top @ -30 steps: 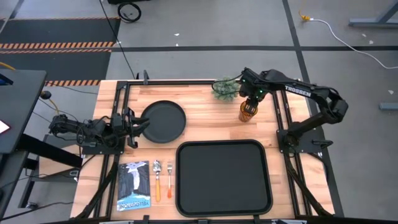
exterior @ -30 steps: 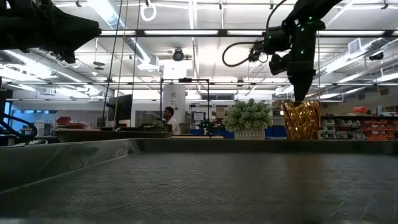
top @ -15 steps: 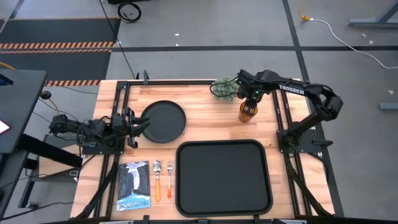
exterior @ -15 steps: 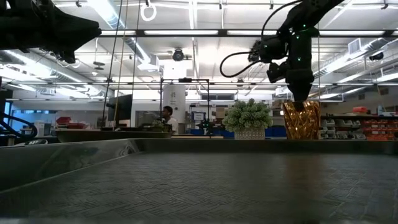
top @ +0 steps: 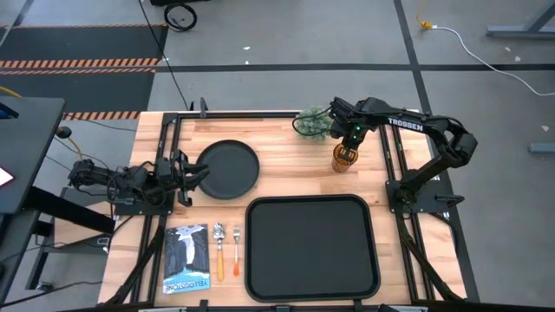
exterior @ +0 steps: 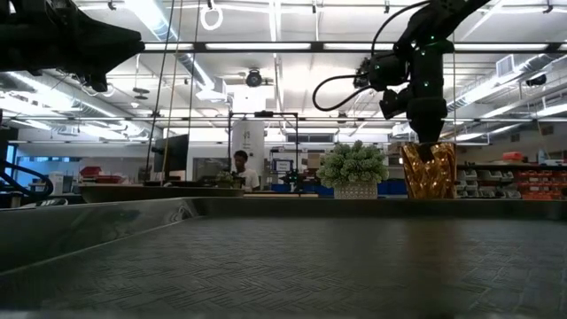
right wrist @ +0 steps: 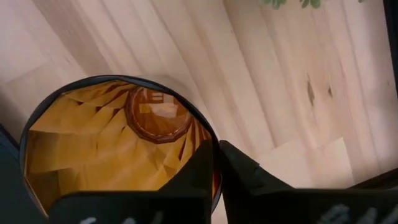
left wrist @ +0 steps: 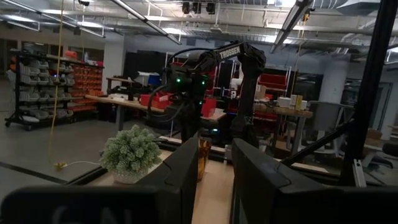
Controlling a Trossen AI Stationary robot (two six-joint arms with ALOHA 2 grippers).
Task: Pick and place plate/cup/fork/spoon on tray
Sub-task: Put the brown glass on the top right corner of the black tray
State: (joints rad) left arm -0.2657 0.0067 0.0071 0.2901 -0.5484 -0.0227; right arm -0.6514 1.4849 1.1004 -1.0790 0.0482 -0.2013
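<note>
The amber cup [top: 344,158] stands upright at the table's far right, beside the green plant [top: 312,123]. My right gripper [top: 345,146] comes down on it from above and is shut on its rim. The round black plate [top: 228,168] lies at the far left. My left gripper [top: 199,175] waits open just left of the plate's rim, touching nothing. The black tray [top: 312,250] lies near the front edge. Left of it lie the fork [top: 236,250] and the spoon [top: 218,250]. My right gripper pinches the cup's rim wall [right wrist: 216,163], one finger [right wrist: 189,183] inside the cup and the other [right wrist: 249,180] outside. The fingers point down from above. The cup stays upright below them [exterior: 429,170]; the tray's rim hides its base in the low view.
A blue-and-black packet [top: 186,260] lies at the front left, beside the spoon. The plant stands close to the cup on its left. Black frame rails [top: 395,156] run along the table's sides. Bare wood [top: 295,169] shows between plate and cup.
My right gripper has sunk lower, so its fingers now reach the cup's rim. The cup stays where it was. My left arm has kept still.
</note>
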